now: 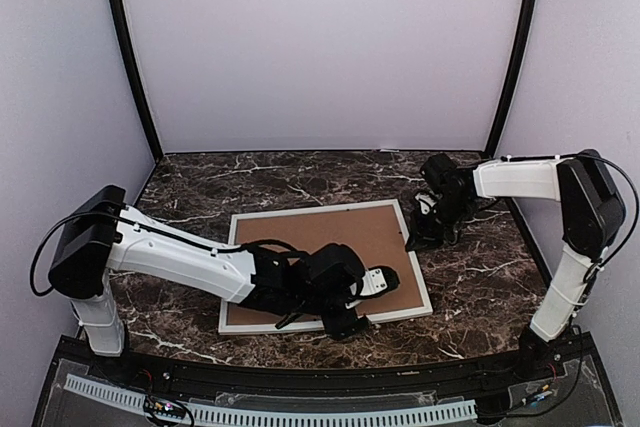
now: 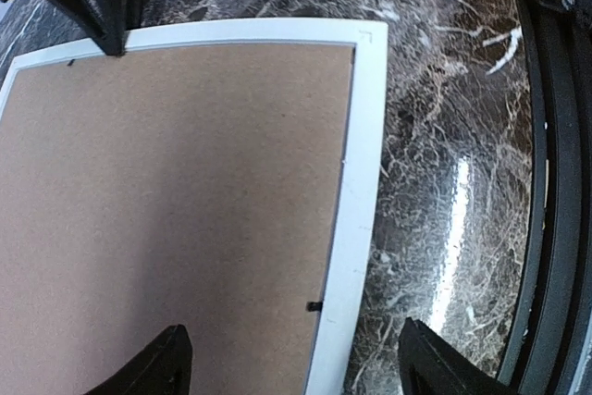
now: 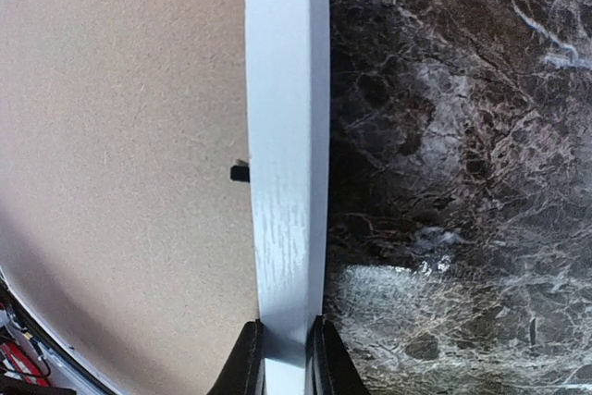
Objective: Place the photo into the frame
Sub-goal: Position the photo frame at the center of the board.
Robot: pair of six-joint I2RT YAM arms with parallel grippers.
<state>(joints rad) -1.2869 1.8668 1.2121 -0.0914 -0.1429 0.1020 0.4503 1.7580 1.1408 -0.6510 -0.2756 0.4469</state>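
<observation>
The white frame lies flat on the table with a brown cardboard sheet filling its centre. The photo is hidden. My right gripper is at the frame's right side, and the right wrist view shows the gripper shut on the white rail. My left gripper hovers over the frame's near edge. In the left wrist view the gripper stands open astride the rail, one finger over the cardboard and the other over the table, with nothing gripped.
The table is dark marble inside pale walls with black corner posts. A black edge strip runs along the table's near side. Small black tabs stick out from the rail over the cardboard.
</observation>
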